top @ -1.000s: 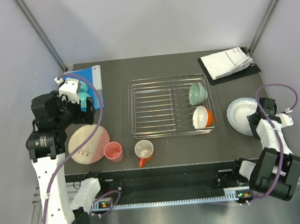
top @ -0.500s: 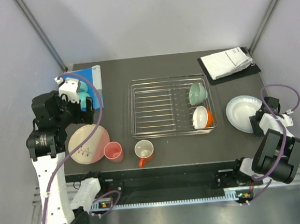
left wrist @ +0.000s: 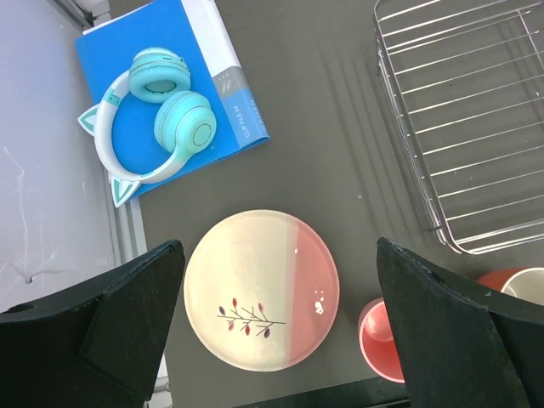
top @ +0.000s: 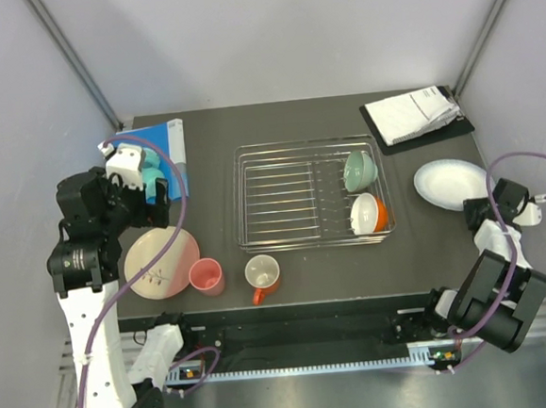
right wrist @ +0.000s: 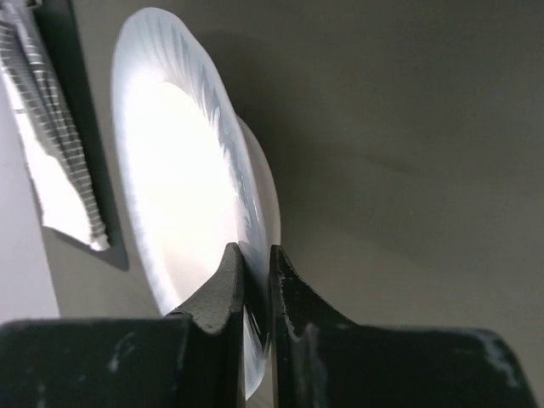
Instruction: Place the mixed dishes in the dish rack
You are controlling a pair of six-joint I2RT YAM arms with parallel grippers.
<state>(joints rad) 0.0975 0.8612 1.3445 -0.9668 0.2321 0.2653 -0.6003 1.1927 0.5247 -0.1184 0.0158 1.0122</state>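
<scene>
My right gripper [top: 482, 209] [right wrist: 253, 253] is shut on the near rim of the white shallow bowl [top: 449, 183] [right wrist: 178, 170], which stands tilted on edge in the right wrist view. My left gripper [top: 156, 200] [left wrist: 276, 255] hangs open above the cream-and-pink plate [top: 161, 262] [left wrist: 262, 289], holding nothing. Beside the plate stand the pink cup [top: 206, 276] [left wrist: 384, 340] and the orange mug [top: 263, 276] [left wrist: 518, 285]. The dish rack [top: 239, 197] [left wrist: 442, 127] holds the mint-green bowl [top: 359, 170] and the orange bowl [top: 368, 213] at its right end.
A blue book [top: 162, 142] [left wrist: 212, 51] with teal headphones [left wrist: 157, 115] lies at the back left. A folded white cloth on a black board [top: 415, 115] [right wrist: 59, 144] lies at the back right, just behind the white bowl. The table's right edge is close to my right gripper.
My right gripper has closed onto the white bowl's rim. The bowl has shifted back and to the right, and the right arm swung outward. The left arm has not moved.
</scene>
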